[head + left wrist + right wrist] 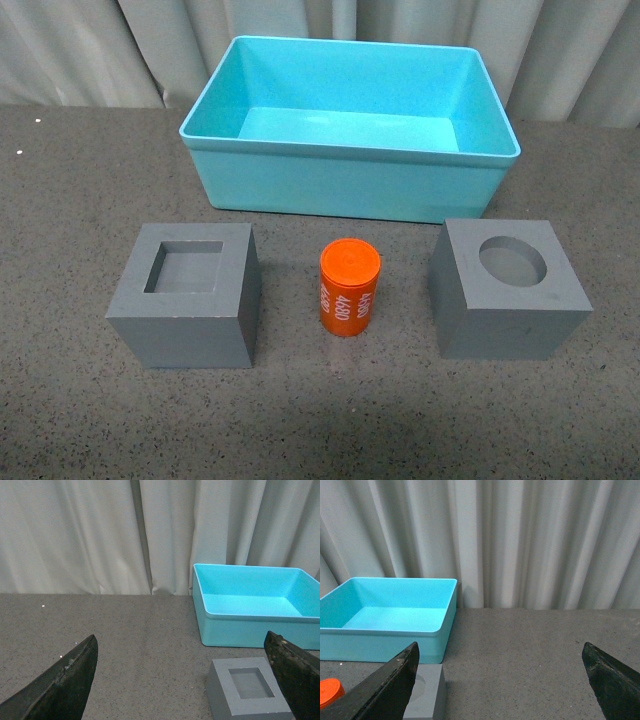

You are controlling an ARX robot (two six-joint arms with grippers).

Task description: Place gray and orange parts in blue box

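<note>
**Front view.** The blue box (340, 190) stands at upper centre of the frame, open side up, on the dark gray surface (320, 420). 3 parts stand in a row across the middle of the frame, nearer the camera than the box and apart from it and from each other. The square-recess cube (185, 305) is at left. The orange cylinder (349, 288) is at centre, upright, with white digits on its side. The round-recess cube (505, 305) is at right. A pleated curtain (100, 50) runs along the top edge.

**Left wrist view.** The left claw (181, 645) is released, its 2 dark fingers (65, 690) spread wide and gripping nothing. The square-recess cube (247, 690) sits just beside 1 finger, which overlaps its edge; contact cannot be told. The blue box (250, 627) stands beyond the cube, before the curtain (75, 530).

**Right wrist view.** The right claw (500, 652) is released, its fingers (610, 680) wide apart and gripping nothing. 1 finger partly hides the round-recess cube (429, 700). Only a sliver of the orange cylinder (329, 690) shows. The blue box (385, 647) stands behind both.
</note>
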